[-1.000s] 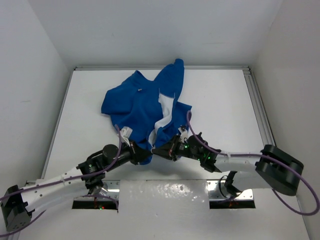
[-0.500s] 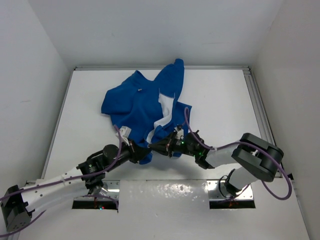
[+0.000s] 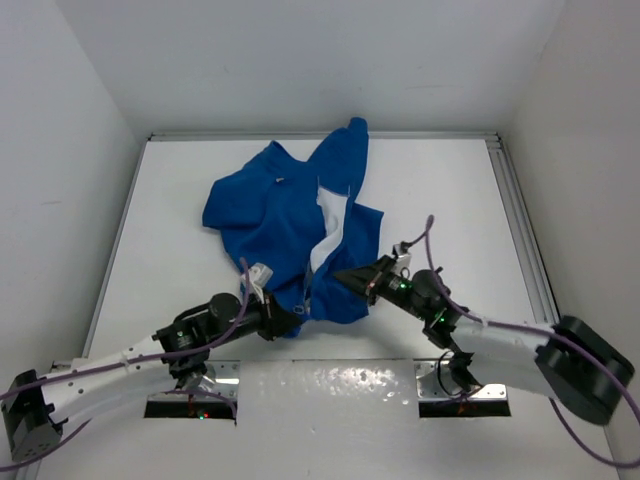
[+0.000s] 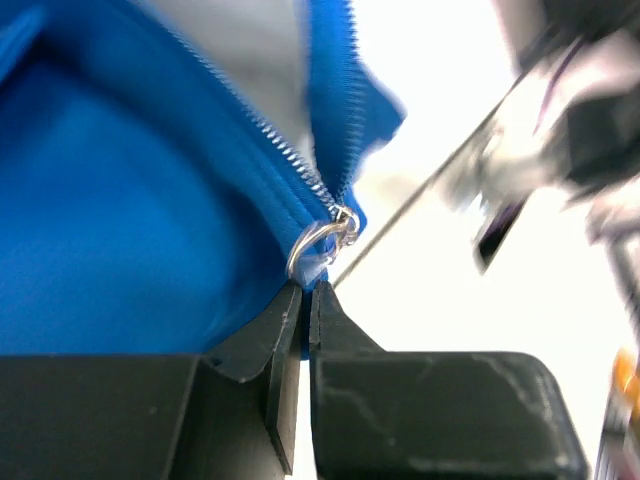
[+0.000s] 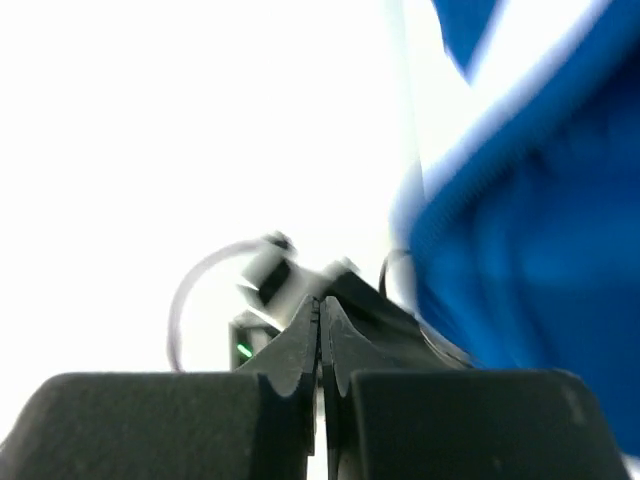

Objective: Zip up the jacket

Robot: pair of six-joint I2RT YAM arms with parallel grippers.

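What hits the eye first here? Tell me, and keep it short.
A bright blue jacket lies crumpled in the middle of the white table, its front open. At its near hem the left gripper is pinched shut, seemingly on the cloth just below the small metal zipper ring. The right gripper, also shut and empty, sits close by at the jacket's other front panel.

Under me lies a white surface (image 3: 450,190), boxed by plain white walls (image 3: 300,60), with a silvery metal rail (image 3: 521,225) along its right edge.
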